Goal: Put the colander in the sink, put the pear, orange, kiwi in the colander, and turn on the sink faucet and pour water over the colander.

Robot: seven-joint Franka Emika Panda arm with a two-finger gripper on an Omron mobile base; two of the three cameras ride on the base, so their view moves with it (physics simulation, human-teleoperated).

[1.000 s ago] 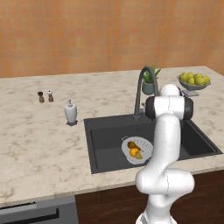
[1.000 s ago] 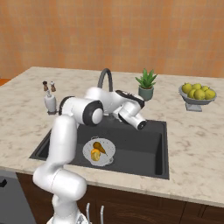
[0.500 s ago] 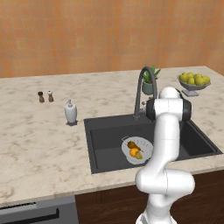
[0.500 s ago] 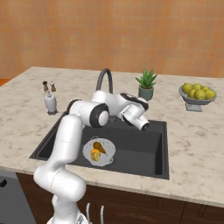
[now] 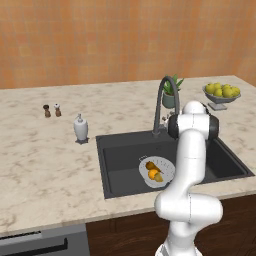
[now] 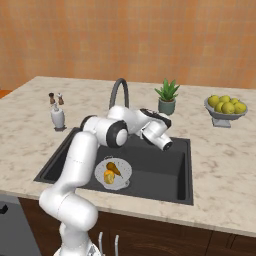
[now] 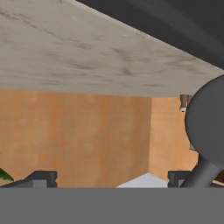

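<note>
Colander (image 5: pixel 157 172): already down in the sink (image 5: pixel 120 150), on the basin floor just forward of the faucet (image 5: pixel 162 100). Loaded with the pear (image 6: pixel 114 168) and the orange (image 6: pixel 108 177); kiwi too small to pick out with certainty, perhaps the pale spot beside the orange. No stream of water falling from the faucet's spout, so rinsing not yet begun. Gripper (image 6: pixel 167 146) hanging over the basin, just to the plant side of the faucet and in front of it, wrist rolled so that the bench (image 7: pixel 87 57) runs across the top of the hand view. Fingers (image 7: pixel 43 177) spread wide, nothing between them. Compared with a second ago: crept a little farther from the colander and from the faucet's base, with the elbow swung the same way; fruit and colander unmoved. Judged from that: placing finished, reach for the lever under way. Large grey rounded shape (image 7: pixel 205 118) close beside one finger in the hand view, probably part of the faucet, though hard to say which part. Farther out from the faucet: potted plant (image 6: pixel 167 97) just behind it, bowl of lemons (image 6: pixel 226 107) well beyond that, soap bottle (image 5: pixel 80 128) and two small shakers (image 5: pixel 52 110) on its other side.
</note>
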